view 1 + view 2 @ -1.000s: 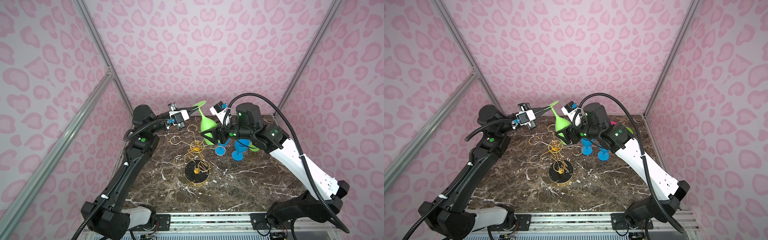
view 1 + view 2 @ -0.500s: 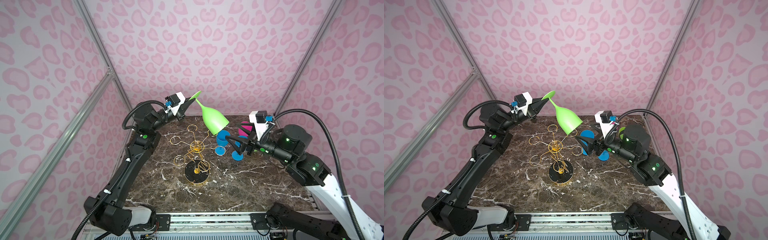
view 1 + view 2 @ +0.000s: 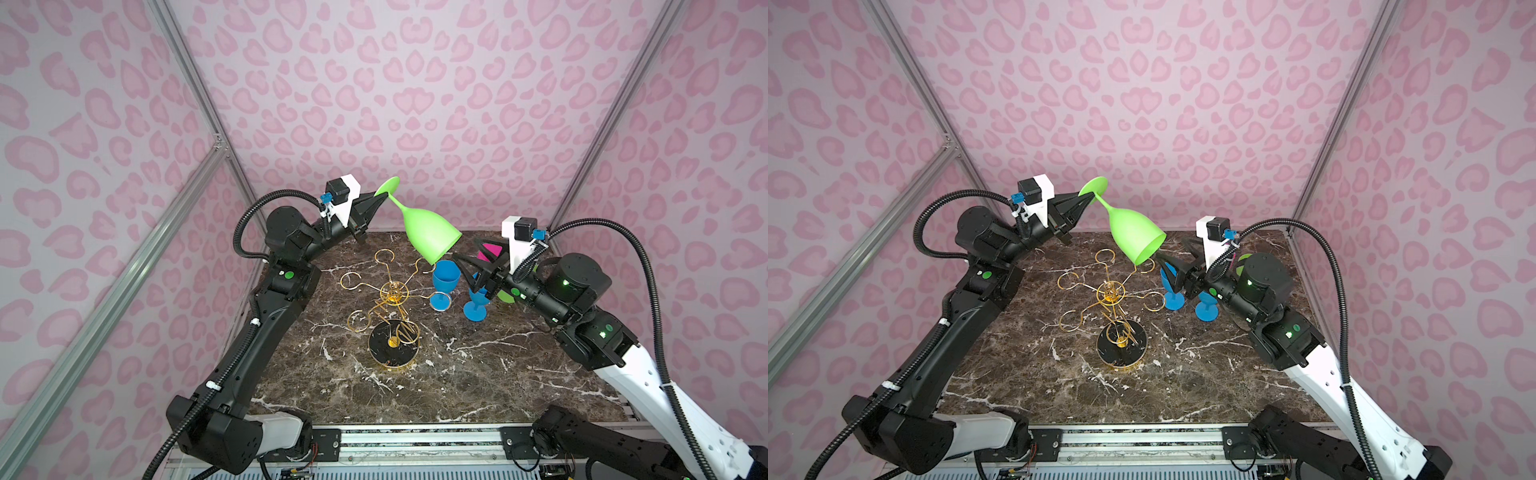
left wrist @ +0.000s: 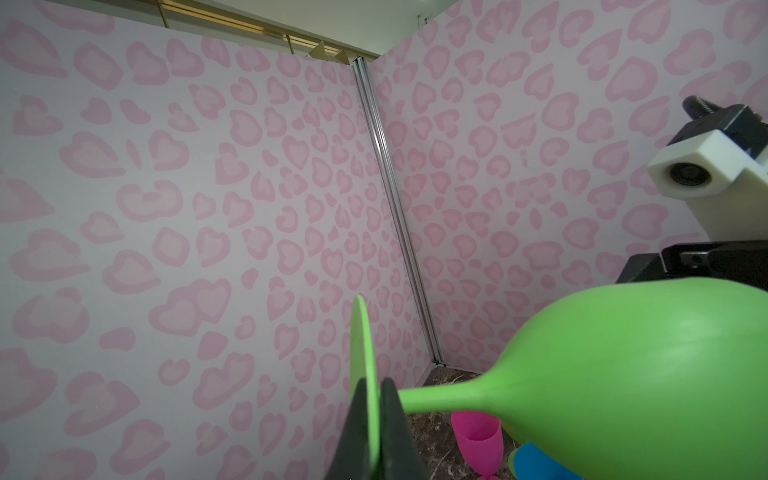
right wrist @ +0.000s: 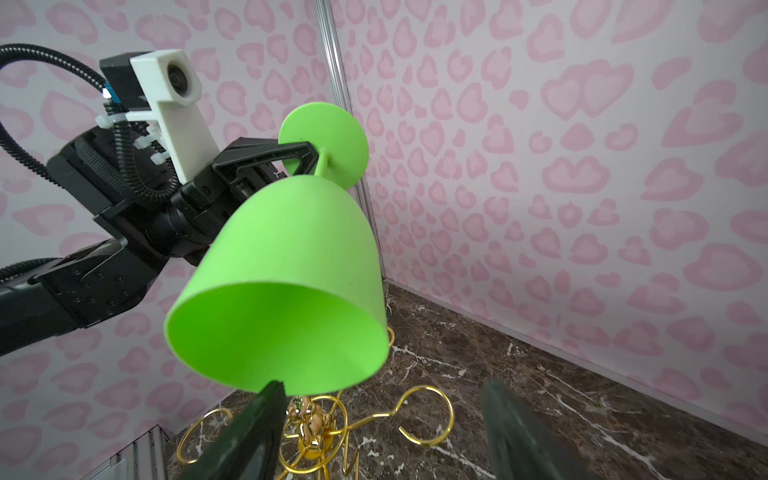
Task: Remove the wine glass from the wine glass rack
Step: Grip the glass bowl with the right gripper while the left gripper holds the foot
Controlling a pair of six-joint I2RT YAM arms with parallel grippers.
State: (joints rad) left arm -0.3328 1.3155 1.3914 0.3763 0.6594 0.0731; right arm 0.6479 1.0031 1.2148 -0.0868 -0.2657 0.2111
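Green wine glass [image 3: 432, 235], foot clamped in left end effector [image 3: 379, 198], hangs clear of the centre-frame rack [image 3: 392, 291]; right end effector [image 5: 384, 388] gapes empty.

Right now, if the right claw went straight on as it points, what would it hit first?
Probably the open mouth of the lime-green plastic wine glass that the left gripper holds tilted by its foot. The right gripper faces it with open jaws, though depth is unclear.
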